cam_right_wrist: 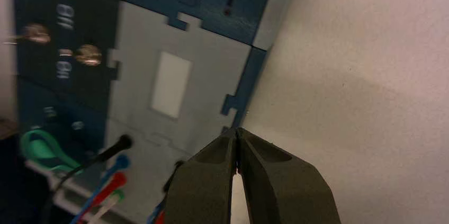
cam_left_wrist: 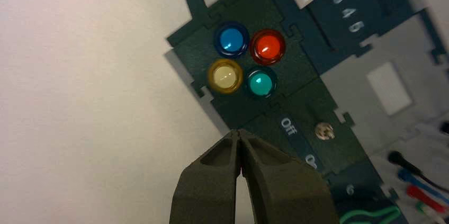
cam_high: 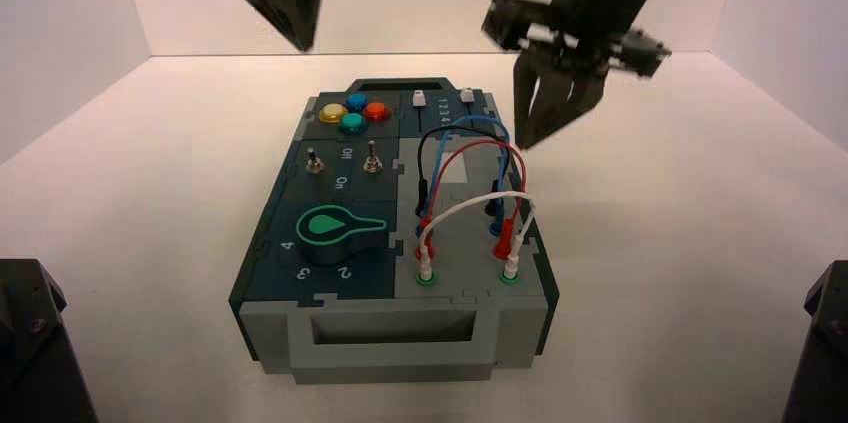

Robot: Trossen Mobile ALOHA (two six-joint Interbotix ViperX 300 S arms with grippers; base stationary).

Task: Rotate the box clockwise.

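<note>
The box [cam_high: 300,243], dark teal and grey with a handle at each end, lies in the middle of the white table with its long side running away from me, slightly turned. Its four buttons, blue [cam_left_wrist: 231,39], red [cam_left_wrist: 267,46], yellow [cam_left_wrist: 225,75] and teal [cam_left_wrist: 261,83], sit at the far left corner. My left gripper [cam_high: 300,43] hangs shut above that corner; in the left wrist view the left gripper [cam_left_wrist: 239,133] points at the box's left edge beside the buttons. My right gripper [cam_high: 541,138] is shut at the far right edge; in the right wrist view the right gripper [cam_right_wrist: 236,131] is over the grey panel's [cam_right_wrist: 137,65] border.
Red, blue, black and white wires [cam_high: 470,173] arch over the grey right half of the box. A green dial [cam_high: 335,226] and two toggle switches [cam_high: 372,158] stand on the teal half. White walls enclose the table; dark arm bases [cam_high: 30,343] sit at both near corners.
</note>
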